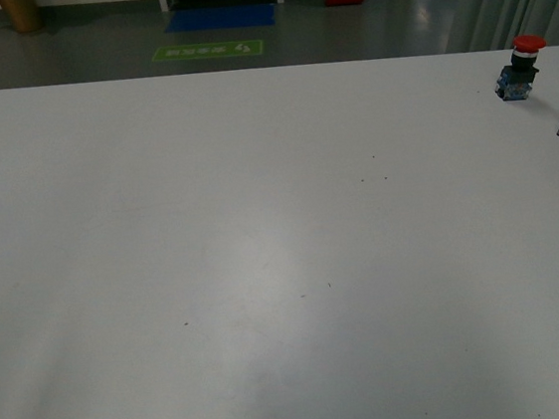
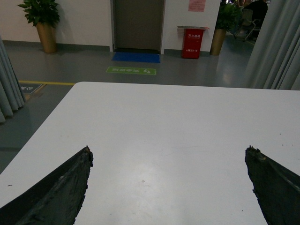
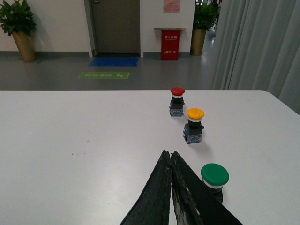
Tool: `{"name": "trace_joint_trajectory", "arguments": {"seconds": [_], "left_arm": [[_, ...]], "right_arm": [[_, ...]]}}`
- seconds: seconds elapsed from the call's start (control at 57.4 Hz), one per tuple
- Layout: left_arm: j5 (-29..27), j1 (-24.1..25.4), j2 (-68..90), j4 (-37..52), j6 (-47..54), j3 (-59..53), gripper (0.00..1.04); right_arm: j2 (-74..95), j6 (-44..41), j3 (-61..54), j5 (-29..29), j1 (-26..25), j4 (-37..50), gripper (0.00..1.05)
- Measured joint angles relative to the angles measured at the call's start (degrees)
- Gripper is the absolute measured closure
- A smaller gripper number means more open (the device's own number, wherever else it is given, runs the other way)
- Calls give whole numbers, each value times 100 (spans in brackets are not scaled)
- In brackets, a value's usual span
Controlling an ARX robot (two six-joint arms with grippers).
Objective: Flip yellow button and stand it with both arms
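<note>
Yellow button (image 3: 195, 124) stands cap-up near the tabletop's (image 1: 211, 227) right edge, between red button (image 3: 177, 101) and green button (image 3: 214, 178), so the job looks finished. Right gripper (image 3: 170, 157) is pressed together, empty; left gripper (image 2: 168, 157) is spread wide.

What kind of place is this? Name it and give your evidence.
Probably an indoor lab or office hall: a white worktable on a grey floor, a red fire-equipment cabinet by a closed door, potted plants, and grey curtains partitioning the area.

Left gripper (image 2: 168, 187) fingers spread wide; right gripper (image 3: 170, 157) apparently closed, empty.
</note>
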Motion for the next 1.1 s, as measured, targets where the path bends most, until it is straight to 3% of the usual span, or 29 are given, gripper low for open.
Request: {"name": "trace_joint_trajectory", "arguments": {"seconds": [0.82, 0.942, 1.099], "left_arm": [[0, 0, 0, 0, 0, 0, 7], [0, 0, 0, 0, 0, 0, 7], [0, 0, 0, 0, 0, 0, 7]], "right_arm": [[-1631, 0, 0, 0, 0, -1600, 101], [-2389, -4, 2, 0, 2, -2559, 101], [-2605, -4, 2, 0, 2, -2616, 101]]}}
